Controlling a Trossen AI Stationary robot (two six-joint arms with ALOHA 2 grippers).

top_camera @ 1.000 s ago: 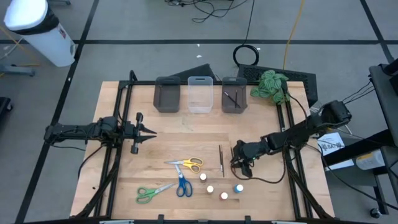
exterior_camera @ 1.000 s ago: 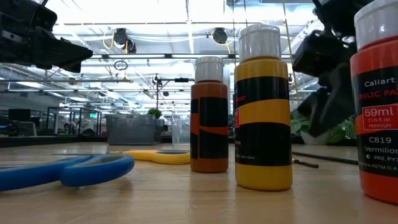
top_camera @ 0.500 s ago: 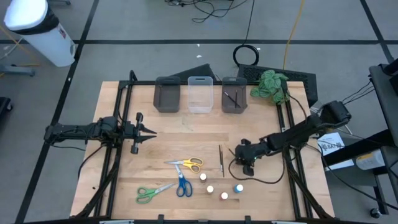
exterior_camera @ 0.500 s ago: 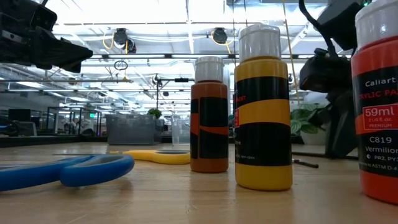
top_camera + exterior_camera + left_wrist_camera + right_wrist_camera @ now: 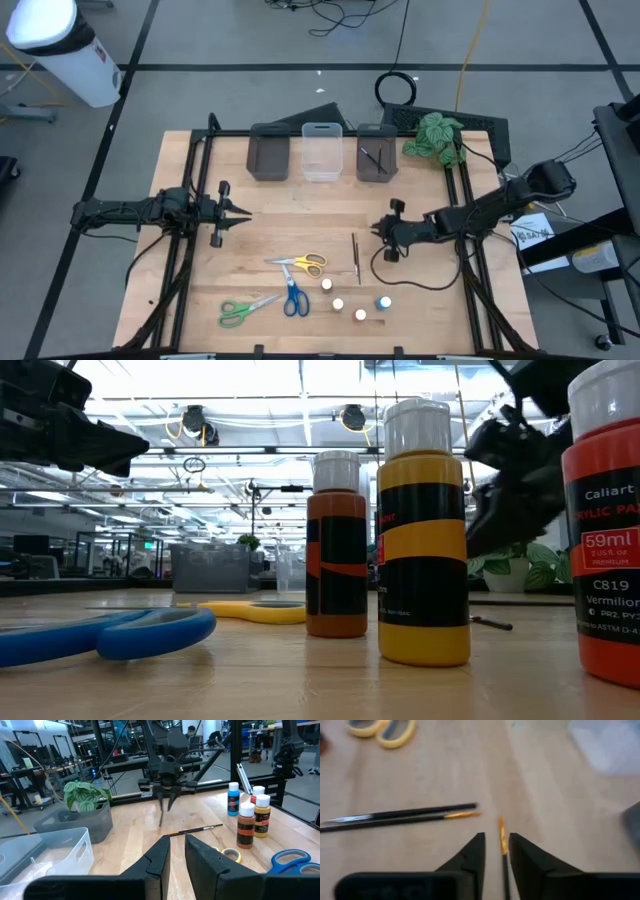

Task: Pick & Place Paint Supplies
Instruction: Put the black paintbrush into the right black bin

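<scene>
My right gripper [image 5: 381, 230] hovers right of table centre, part open above a thin dark brush [image 5: 503, 837] with an orange ferrule. Two more brushes [image 5: 400, 815] lie side by side on the wood just left of it. Nearer the front edge stand small paint bottles [image 5: 339, 303], all white-capped, one with a blue body [image 5: 384, 301]. Yellow scissors [image 5: 303, 264], blue scissors [image 5: 293, 297] and green scissors [image 5: 238, 312] lie flat there too. My left gripper [image 5: 246, 212] waits level at the left, its fingers nearly together with nothing between them. My right gripper holds nothing; the brush lies beyond its two parted fingers. The fingers slant down toward the table's left. The dark handle [image 5: 161, 817] shows between them.
Two grey bins [image 5: 268, 152] [image 5: 382, 170] and a clear bin [image 5: 322, 150] line the far edge; the right grey bin holds a brush [image 5: 372, 157]. A leafy plant [image 5: 435, 135] stands at the far right. Bare wood lies between the bins and the supplies.
My right gripper has risen and drawn back from the bottles toward the far edge. It has tipped from pointing steeply down to slanting toward the table's left.
</scene>
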